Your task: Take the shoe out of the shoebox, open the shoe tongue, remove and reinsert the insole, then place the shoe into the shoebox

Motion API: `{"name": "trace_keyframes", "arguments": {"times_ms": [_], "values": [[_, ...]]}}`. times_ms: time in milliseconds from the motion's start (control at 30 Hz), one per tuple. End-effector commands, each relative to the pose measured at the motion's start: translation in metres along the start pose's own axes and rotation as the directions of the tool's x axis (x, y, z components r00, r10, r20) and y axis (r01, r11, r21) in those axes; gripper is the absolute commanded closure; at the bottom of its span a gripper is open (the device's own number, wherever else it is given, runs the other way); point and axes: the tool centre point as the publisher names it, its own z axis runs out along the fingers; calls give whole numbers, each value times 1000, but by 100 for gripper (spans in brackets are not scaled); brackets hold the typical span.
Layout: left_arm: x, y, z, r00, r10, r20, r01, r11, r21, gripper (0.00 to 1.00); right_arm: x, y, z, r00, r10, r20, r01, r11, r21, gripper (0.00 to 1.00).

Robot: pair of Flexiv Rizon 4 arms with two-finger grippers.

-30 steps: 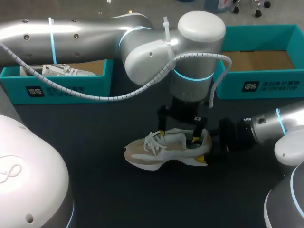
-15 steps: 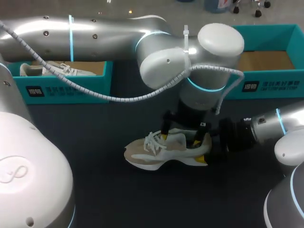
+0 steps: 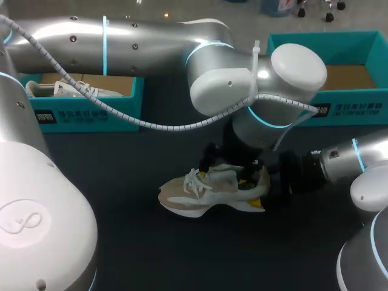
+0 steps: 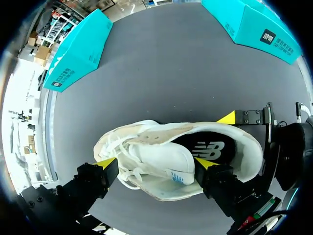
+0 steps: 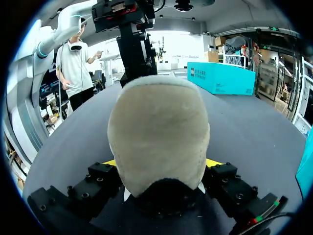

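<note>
Right tool (image 5: 161,162) clamps shoe (image 3: 209,193) heel; left tool (image 4: 155,162) straddles tongue (image 4: 164,152); shoebox (image 3: 348,109) behind.

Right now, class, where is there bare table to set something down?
Bare table on the robot's side of the shoe, and between its toe and the left shoebox. Crowded: left gripper over the shoe, right gripper on its heel.

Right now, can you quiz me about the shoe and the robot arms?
1. True or false: the shoe stands on its sole on the table.
2. Fill the gap: the right gripper clamps the shoe at its ____.
3. What lies in the shoebox on the left arm's side? A) another shoe B) a sock C) a ball

Key: 1 true; 2 heel; 3 A.
</note>
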Motion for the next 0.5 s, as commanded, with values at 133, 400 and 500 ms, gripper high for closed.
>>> {"name": "trace_keyframes", "arguments": {"times_ms": [133, 400, 500], "values": [[-15, 5, -1, 998, -54, 16, 54, 998, 13, 9, 1, 1, 1, 1000, 1, 2, -1, 1000, 4, 100], [-28, 3, 0, 998, -65, -23, 64, 998, -13, 57, 1, 1, 1, 1000, 1, 2, -1, 1000, 4, 100], [-30, 1, 2, 995, -53, -84, 49, 998, -46, 70, 1, 1, 1, 1000, 1, 2, -1, 1000, 4, 100]]}}
